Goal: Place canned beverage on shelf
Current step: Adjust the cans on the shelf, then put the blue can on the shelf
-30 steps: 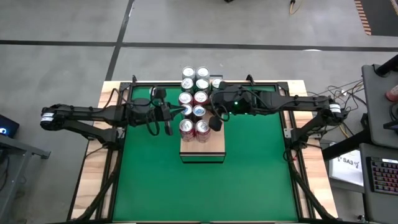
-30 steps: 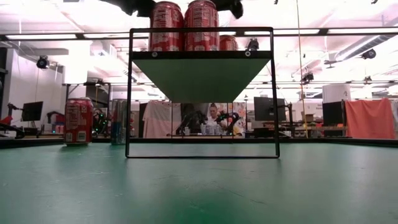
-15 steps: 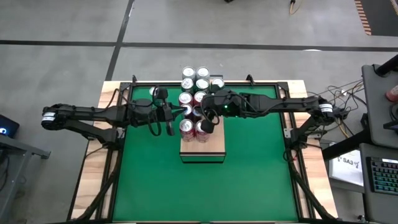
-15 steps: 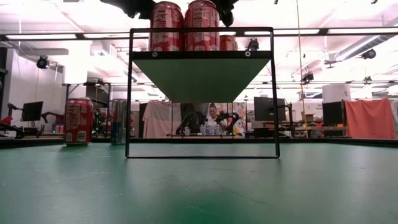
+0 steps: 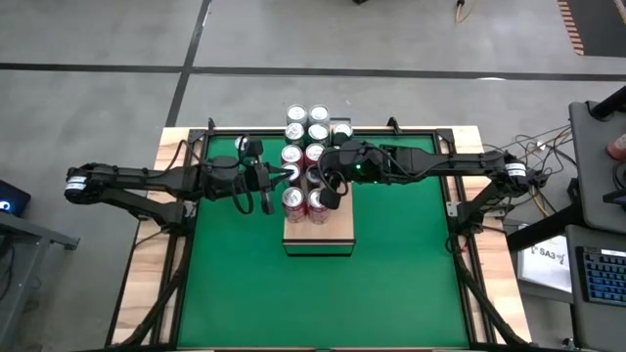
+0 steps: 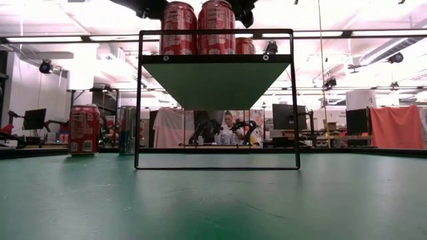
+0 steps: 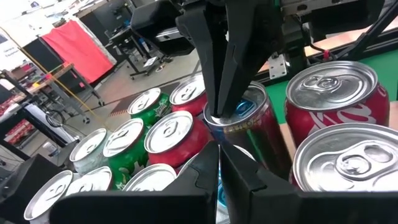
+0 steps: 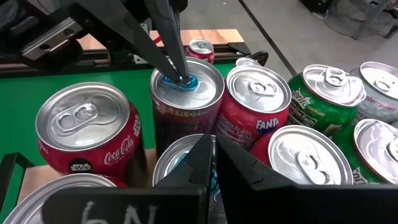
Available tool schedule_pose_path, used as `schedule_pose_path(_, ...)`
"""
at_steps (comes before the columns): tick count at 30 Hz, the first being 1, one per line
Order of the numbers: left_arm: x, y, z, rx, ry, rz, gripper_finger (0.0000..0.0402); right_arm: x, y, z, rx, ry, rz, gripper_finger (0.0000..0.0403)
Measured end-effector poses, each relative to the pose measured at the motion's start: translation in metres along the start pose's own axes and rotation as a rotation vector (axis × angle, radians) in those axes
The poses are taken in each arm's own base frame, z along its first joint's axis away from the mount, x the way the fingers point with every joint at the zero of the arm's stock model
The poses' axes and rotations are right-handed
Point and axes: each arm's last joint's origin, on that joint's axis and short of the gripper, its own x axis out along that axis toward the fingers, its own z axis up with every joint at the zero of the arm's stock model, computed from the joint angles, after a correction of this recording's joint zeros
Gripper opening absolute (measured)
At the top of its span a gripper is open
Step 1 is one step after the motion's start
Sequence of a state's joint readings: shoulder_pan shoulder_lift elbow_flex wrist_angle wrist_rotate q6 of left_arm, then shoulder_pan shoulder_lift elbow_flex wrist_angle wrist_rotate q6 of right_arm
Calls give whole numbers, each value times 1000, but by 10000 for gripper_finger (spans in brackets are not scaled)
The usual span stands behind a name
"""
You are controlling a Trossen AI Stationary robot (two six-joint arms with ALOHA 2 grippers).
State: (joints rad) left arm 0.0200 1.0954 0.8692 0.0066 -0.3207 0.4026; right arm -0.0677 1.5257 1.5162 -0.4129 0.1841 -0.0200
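Observation:
The shelf (image 5: 319, 238) stands mid-table, and several cans stand upright on it in two columns. Two dark red cans with blue tabs are side by side in the second row from the near end. My left gripper (image 7: 219, 149), shut, reaches in from the table's left over the left can (image 8: 185, 115). From the right, my shut right gripper (image 8: 214, 146) reaches over the right can (image 7: 244, 130). Two Coca-Cola cans (image 5: 304, 201) stand in front of them. My left gripper rests its shut fingertips (image 8: 177, 68) on the blue tab (image 8: 186, 83) on top of the left dark red can, slanting down from the table's left. Whether they pinch the tab I cannot tell. The can stands upright on the shelf. My right gripper sets its shut fingertips (image 7: 227, 93) on the blue tab (image 7: 244, 109) on top of the right dark red can, slanting down from the table's right. Whether the tab is pinched I cannot tell. The can stands upright on the shelf.
More cans, red, green and silver-topped (image 5: 307, 125), stand in rows toward the far edge. In the low view a red can (image 6: 85, 130) stands on the green mat (image 5: 401, 264) left of the shelf's dark frame (image 6: 139, 100). The mat's near half is free.
My right gripper has gone toward the table's left and a little down, from beside the shelf's cans to the top of the right blue-tabbed can. The cans have kept their places.

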Motion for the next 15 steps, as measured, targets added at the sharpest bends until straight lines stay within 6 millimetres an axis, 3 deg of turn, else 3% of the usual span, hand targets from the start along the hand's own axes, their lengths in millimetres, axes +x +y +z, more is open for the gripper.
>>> schedule_pose_path(9,-2,3,5,-14,-47,19,0,-4,-1,7,3,-49,-1,13)
schedule_pose_path(15,-20,12,11,-25,-94,38,0,-5,-1,17,34,-145,-2,13)
